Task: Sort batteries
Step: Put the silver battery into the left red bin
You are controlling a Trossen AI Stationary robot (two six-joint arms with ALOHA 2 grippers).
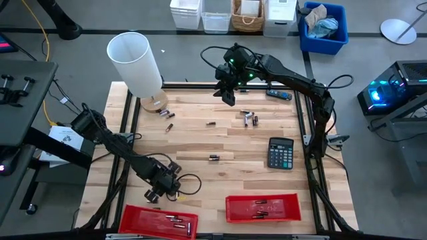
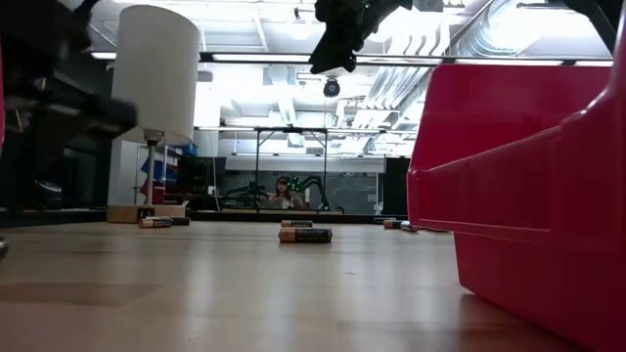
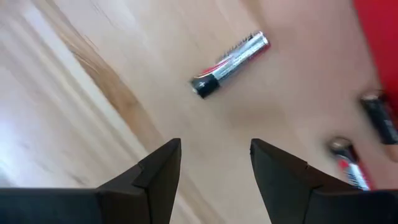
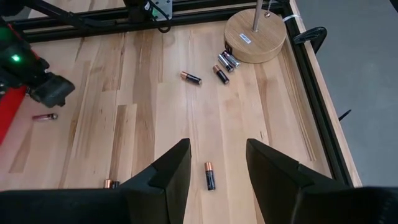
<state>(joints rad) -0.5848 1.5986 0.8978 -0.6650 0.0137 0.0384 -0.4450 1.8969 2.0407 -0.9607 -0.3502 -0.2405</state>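
Note:
Small batteries lie scattered on the wooden table: four near the lamp base [image 1: 167, 115], one alone [image 1: 211, 124], a cluster [image 1: 248, 117] and one mid-table [image 1: 214, 157]. My left gripper [image 1: 155, 193] hangs open at the near left, pointing down. A silver-and-black battery [image 3: 230, 64] lies flat on the wood just beyond its fingertips [image 3: 214, 165]. My right gripper [image 1: 229, 97] is open and high over the far middle of the table. A battery [image 4: 210, 175] lies far below, between its fingers [image 4: 217, 165]. Nothing is between either pair of fingers.
Two red trays, left [image 1: 159, 221] and right [image 1: 263, 207], stand at the near edge with batteries in them. A calculator [image 1: 281, 153] lies at the right, a blue-and-black tool [image 1: 279, 95] at the far right. A white lamp [image 1: 137, 63] stands far left. A black frame [image 1: 312, 120] rims the table.

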